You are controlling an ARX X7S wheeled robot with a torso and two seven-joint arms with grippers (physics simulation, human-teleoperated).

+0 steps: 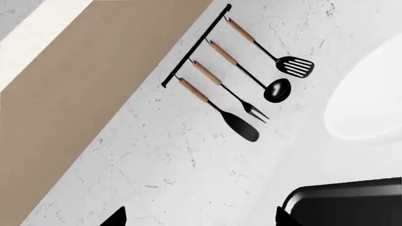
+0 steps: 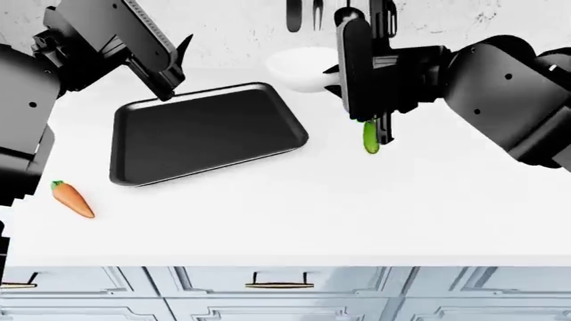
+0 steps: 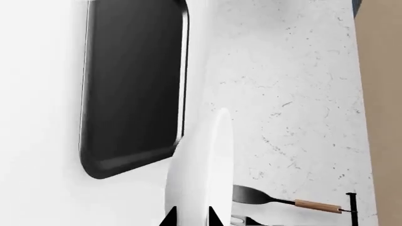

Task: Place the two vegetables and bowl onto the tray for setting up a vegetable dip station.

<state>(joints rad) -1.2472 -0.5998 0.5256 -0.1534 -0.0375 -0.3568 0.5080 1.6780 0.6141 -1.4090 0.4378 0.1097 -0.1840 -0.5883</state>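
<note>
The black tray (image 2: 210, 130) lies at the counter's back left; it also shows in the left wrist view (image 1: 345, 202) and the right wrist view (image 3: 132, 84). The white bowl (image 2: 299, 67) sits behind the tray's right corner, near the wall. My right gripper (image 2: 332, 72) is shut on the bowl's rim (image 3: 201, 174), with a fingertip on each side (image 3: 191, 217). The green cucumber (image 2: 370, 140) lies right of the tray, partly hidden by my right arm. The orange carrot (image 2: 71, 198) lies at the front left. My left gripper (image 2: 174, 67) is open and empty (image 1: 201, 221) above the tray's back left corner.
A rail of several black utensils with wooden handles (image 1: 238, 70) hangs on the marble wall behind the bowl (image 2: 312, 13). Pale drawers with brass handles (image 2: 277, 284) run below the counter's front edge. A tan panel (image 1: 82, 80) borders the wall.
</note>
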